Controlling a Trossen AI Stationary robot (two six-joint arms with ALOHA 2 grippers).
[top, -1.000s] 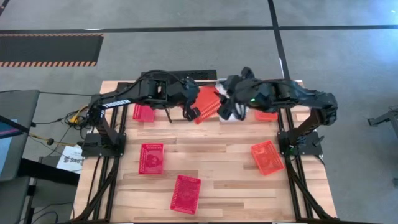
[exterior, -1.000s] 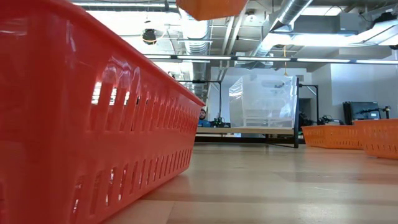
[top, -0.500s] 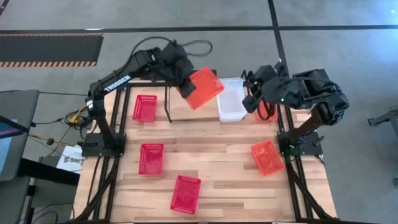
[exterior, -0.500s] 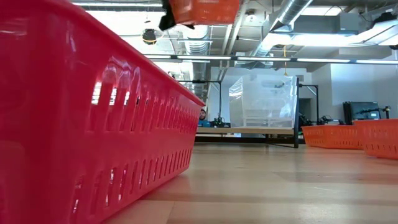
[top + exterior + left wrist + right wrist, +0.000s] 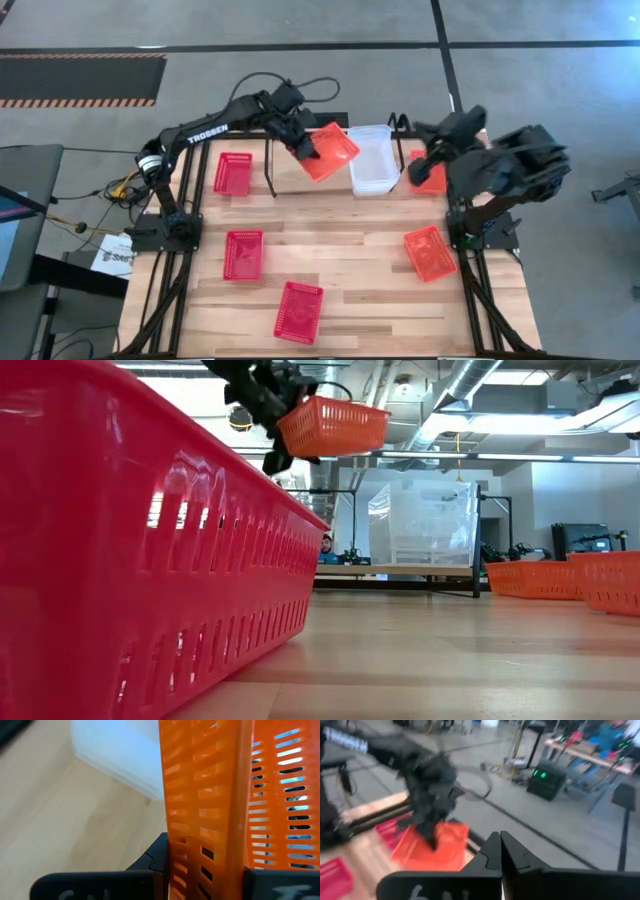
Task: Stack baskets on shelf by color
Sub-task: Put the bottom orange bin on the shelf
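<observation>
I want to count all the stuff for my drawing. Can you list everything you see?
red baskets: three, red; one at the shelf's left end, two on the table in front
orange baskets: three, orange; one held in the air, one right of the shelf, one on the table's right side
clear basket: one, see-through; right end of the shelf
shelf: one, black rod; far edge of the table
table: one, light wood
left arm: dark; jaws shut on the held orange basket
right arm: dark; over the shelf's right end, jaws shut, empty
</observation>
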